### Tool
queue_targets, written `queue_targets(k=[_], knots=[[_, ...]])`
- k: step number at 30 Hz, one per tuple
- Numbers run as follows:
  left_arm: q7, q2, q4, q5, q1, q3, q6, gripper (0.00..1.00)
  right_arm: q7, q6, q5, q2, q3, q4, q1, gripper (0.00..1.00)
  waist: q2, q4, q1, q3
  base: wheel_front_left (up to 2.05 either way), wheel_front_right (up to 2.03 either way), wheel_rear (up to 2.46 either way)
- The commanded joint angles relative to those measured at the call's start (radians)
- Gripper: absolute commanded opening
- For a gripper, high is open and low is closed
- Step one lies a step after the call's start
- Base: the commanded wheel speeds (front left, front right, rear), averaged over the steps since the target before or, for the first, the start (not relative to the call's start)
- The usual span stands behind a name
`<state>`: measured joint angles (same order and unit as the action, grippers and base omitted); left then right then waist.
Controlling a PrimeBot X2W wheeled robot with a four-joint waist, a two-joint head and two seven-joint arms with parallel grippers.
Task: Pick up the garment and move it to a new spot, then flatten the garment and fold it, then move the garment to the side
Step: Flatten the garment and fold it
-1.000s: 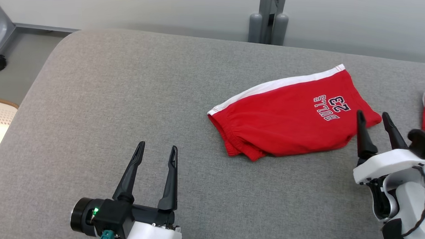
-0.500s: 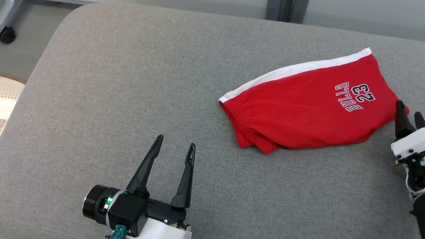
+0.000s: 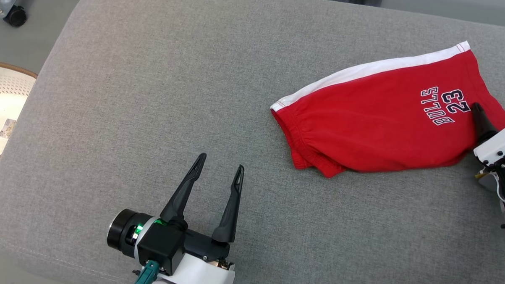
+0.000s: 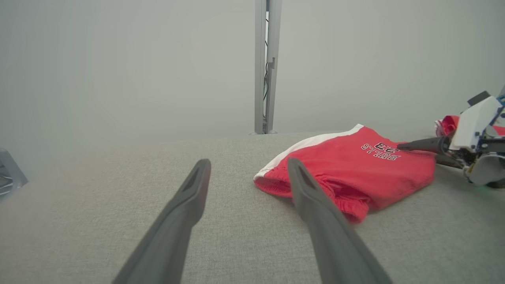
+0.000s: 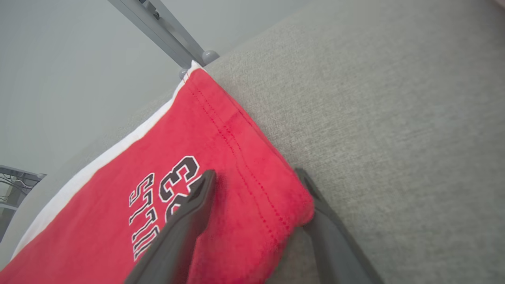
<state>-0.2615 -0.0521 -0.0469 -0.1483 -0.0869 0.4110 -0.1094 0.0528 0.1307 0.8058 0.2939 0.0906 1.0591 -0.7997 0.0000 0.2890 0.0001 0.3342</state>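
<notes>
A pair of red cotton shorts (image 3: 383,121) with a white side stripe and a dark "BULLS 23" print lies flat on a wide grey fabric-covered surface (image 3: 153,92).

The left tool (image 3: 221,162) sits low over bare grey fabric near the front edge of the surface. Its two long dark fingers are spread wide with nothing between them. The shorts lie ahead of this tool and off to its right, well apart from it. Their gathered waistband end is the part nearest to it.

The right tool (image 5: 254,174) is at the opposite end of the shorts, at the hemmed leg corner. Its fingers are also spread wide and straddle that corner. One finger lies over the red cloth, partly covering the printed number. The other finger rests just beside the outer edge of the corner, against the grey fabric. The cloth fills the gap between the fingers but is not pinched.

To the left of the left tool, off the surface and lower down, stands a pale woven basket (image 3: 1,108). Farther ahead on that side is a black castor wheel (image 3: 15,16). A grey metal post (image 4: 265,67) rises behind the surface, straight ahead of the left tool. A smaller bundle of red and white cloth (image 4: 446,124) lies just beyond the right tool.
</notes>
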Motion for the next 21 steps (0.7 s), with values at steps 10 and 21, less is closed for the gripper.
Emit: queue_targets(k=[10,21], knots=[[-0.004,-0.001,0.009,0.002,-0.019,-0.008,-0.004,1.0,-0.081,0.0,0.057,-0.006,0.088,-0.049,0.066,0.0,0.0,-0.027,-0.0001,-0.021,0.0,0.0,0.0],[-0.004,0.0,0.007,0.017,0.015,-0.029,0.003,1.0,-0.227,0.0,0.17,0.004,0.156,-0.164,0.216,0.0,0.0,-0.122,-0.0001,-0.088,0.0,0.0,0.0]])
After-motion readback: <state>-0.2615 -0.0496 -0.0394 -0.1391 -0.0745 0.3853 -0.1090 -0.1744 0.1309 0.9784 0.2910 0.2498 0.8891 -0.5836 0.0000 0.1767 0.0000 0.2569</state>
